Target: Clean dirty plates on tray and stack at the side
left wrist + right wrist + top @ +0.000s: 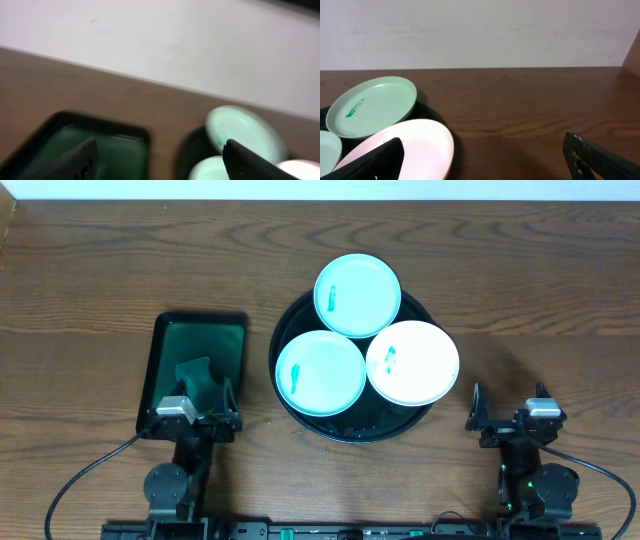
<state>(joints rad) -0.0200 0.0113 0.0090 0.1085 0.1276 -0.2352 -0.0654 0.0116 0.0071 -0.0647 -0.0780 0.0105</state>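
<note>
Three plates lie on the round black tray (360, 429): a mint one at the back (357, 295), a mint one front left (320, 373) and a white one front right (412, 362), each with a small teal smear. My left gripper (196, 404) is open over the near end of a green tray, left of the black tray. My right gripper (510, 406) is open over bare table to the right of the white plate. In the right wrist view the white plate (420, 145) lies behind my left finger, with the back plate (372, 106) beyond it. Both grippers hold nothing.
A dark-green rectangular tray (195, 340) with a green cloth (197, 375) in it sits left of the black tray. In the blurred left wrist view the green tray (115, 155) appears around my left finger and the plates (240, 130) around my right finger. Bare wood surrounds both trays.
</note>
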